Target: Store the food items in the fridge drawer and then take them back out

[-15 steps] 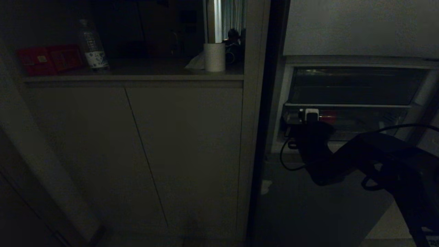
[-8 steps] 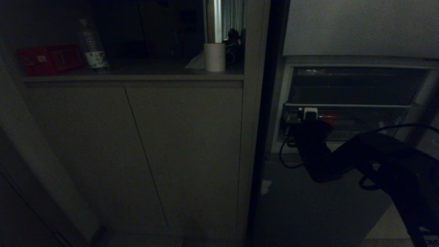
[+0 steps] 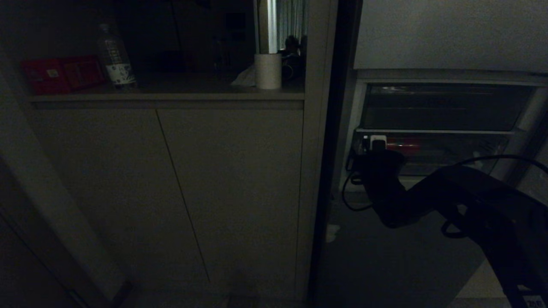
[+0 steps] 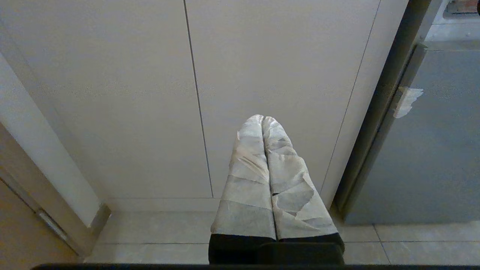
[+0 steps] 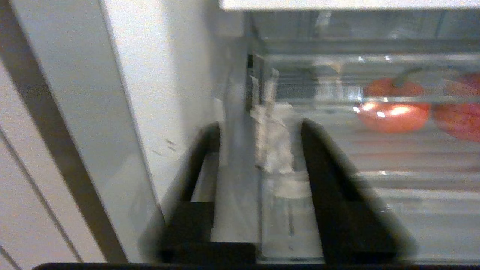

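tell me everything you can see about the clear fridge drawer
The fridge drawer is a wide, shallow tray of clear plastic with a ribbed floor and a raised front lip, sitting low in the open fridge under a shelf. Two red food items lie inside, seen through its front. The right gripper is at its left front end, fingers either side of the lip near a scrap of whitish tape; whether they press it is blurred.
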Controlling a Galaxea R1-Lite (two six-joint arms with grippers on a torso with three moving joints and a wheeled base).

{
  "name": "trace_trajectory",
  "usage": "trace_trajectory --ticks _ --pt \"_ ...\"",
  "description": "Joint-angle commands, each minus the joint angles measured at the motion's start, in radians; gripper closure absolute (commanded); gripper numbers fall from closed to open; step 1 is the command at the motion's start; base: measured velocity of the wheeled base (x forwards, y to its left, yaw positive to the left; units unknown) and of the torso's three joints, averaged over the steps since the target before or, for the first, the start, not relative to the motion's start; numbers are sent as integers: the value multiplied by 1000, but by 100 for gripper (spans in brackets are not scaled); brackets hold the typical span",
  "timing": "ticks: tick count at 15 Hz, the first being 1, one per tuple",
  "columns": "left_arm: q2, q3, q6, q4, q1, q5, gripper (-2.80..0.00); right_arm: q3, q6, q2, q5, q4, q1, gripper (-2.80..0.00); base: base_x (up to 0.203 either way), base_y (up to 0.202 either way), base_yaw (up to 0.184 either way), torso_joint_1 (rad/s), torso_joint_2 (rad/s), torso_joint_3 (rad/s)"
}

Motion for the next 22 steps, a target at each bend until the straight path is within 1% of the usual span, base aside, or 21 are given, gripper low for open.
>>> trace_trajectory --ticks 1,6,8,10,11,13,17,20,22 --pt "0 0 0 0 0 0 0 -27 -1 3 -23 -5 4 0 0 0 0 0 0 0" --pt "0 0 0 0 0 0 0 -13 9 -3 -45 -22 5 0 0 0 0 0 0 0" --pt "0 0 0 0 0 0 0 25 8 -17 -43 -45 5 0 0 0 0 0 0 0" --pt "0 0 0 0 0 0 0 126 13 -61 -23 -64 4 0 0 0 0 0 0 0" --pt "0 0 0 0 0 0 0 148 26 -80 -9 -76 2 0 0 0 0 0 0 0" --pt "0 0 0 0 0 0 0 183 31 -88 -7 -99 -2 0 0 0 0 0 0 0" --pt "0 0 0 0 0 0 0 362 35 -147 17 -169 -1 0 0 0 0 0 0 0" --pt "0 0 0 0 0 0 0 486 58 -191 47 -233 -1 0 0 0 0 0 0 0" --pt "0 0 0 0 0 0 0 567 69 -211 52 -275 -1 0 0 0 0 0 0 0"
